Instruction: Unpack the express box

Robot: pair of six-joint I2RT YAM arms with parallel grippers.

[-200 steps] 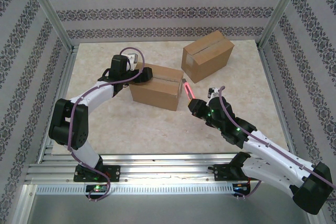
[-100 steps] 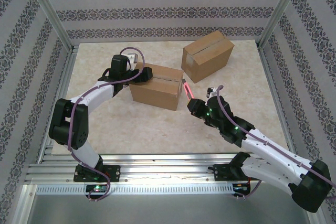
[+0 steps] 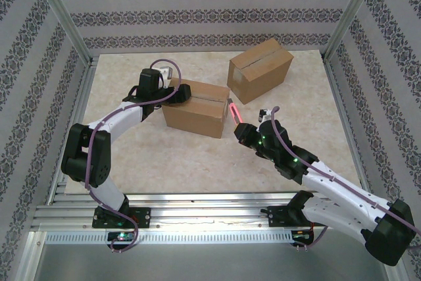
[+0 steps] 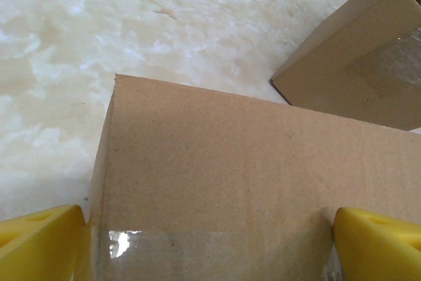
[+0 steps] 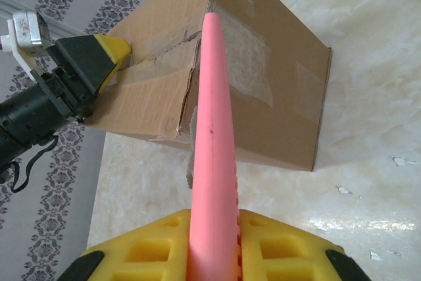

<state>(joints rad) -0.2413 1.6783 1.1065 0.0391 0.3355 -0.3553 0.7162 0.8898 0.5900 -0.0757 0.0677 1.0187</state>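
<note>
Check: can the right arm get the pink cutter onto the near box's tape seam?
Probably yes. The right gripper holds the pink cutter aimed at the near box, with nothing lying between them.

High view from the near side, wrist views close, seemingly sharing one box (image 3: 197,114)

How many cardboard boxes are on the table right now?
2. The near box sits in the middle, at the left gripper; the far box lies behind it, toward the right.
</note>
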